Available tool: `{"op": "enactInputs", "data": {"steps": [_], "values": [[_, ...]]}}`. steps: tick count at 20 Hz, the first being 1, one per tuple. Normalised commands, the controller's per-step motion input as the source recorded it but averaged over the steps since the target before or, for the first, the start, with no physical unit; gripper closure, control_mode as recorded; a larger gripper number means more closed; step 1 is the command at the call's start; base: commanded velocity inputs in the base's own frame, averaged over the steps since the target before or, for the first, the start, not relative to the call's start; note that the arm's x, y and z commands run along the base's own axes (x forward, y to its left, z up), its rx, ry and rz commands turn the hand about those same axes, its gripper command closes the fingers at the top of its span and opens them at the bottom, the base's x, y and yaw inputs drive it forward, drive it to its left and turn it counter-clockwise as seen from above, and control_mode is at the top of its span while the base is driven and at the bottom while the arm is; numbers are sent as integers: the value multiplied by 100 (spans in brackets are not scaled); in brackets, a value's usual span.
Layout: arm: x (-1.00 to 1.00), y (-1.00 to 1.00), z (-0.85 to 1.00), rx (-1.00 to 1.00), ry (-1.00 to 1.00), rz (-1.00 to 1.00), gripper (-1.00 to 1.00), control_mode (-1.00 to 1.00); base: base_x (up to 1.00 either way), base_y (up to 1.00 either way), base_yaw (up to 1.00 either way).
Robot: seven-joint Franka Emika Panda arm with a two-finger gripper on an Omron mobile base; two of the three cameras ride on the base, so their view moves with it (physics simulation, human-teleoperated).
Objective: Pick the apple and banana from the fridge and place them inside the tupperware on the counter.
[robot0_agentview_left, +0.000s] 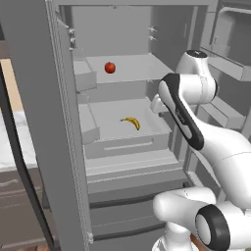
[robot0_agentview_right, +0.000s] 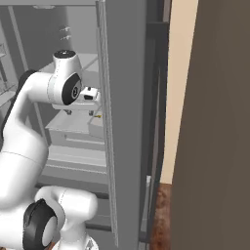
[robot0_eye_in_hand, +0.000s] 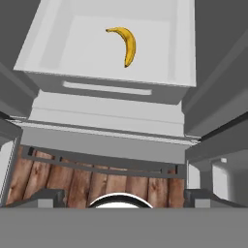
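One apple (robot0_agentview_left: 110, 67) sits on the upper shelf (robot0_agentview_left: 132, 68) of the open fridge (robot0_agentview_left: 44, 122), toward the shelf's left side, red and round, with nothing touching it. One banana (robot0_agentview_left: 131, 122) lies below it in the open drawer (robot0_agentview_left: 127, 128), on the pale floor of the drawer, right of its middle in the left base view. In the hand view the banana (robot0_eye_in_hand: 125, 43) lies curved, with its dark tips toward the far and near ends, well apart from all four drawer walls (robot0_eye_in_hand: 109, 82).

The apple and the banana are well apart from each other, one level above the other. Further closed drawers (robot0_agentview_left: 132, 206) stack below the open one.

The arm's white links reach into the fridge from the near right. In the right base view the gripper (robot0_agentview_right: 90, 97) is at the right edge of the fridge opening, just beside the grey side panel (robot0_agentview_right: 124, 122), above the drawer level. Its fingers are too small and too hidden there to tell whether the jaws are apart or together, and the hand view does not settle it either. Nothing is seen held.

The hand view looks down on the drawer front and, nearer, on a strip of brown wooden floor (robot0_eye_in_hand: 97, 184).

At the far left of the left base view a bit of the white marble counter (robot0_agentview_left: 17, 137) shows beyond the fridge door (robot0_agentview_left: 37, 98). In the right base view a tan wall (robot0_agentview_right: 178, 88) and a dark brown cabinet side (robot0_agentview_right: 219, 122) stand to the right of the fridge.
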Motion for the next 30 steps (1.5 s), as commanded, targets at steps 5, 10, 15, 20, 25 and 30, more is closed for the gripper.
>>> {"op": "enactInputs", "data": {"steps": [5, 10, 15, 20, 25, 30], "values": [[0, 0, 0, 0, 0, 0, -100, 100, 40, 33, -19], [0, 0, 0, 0, 0, 0, -100, 100, 38, 34, -10], [0, 0, 0, 0, 0, 0, -100, 100, 5, 31, 2], [0, 0, 0, 0, 0, 0, -100, 100, 34, 32, 2], [0, 0, 0, 0, 0, 0, -100, 100, 53, 29, 0], [0, 0, 0, 0, 0, 0, -100, 100, 14, 5, 0]]}}
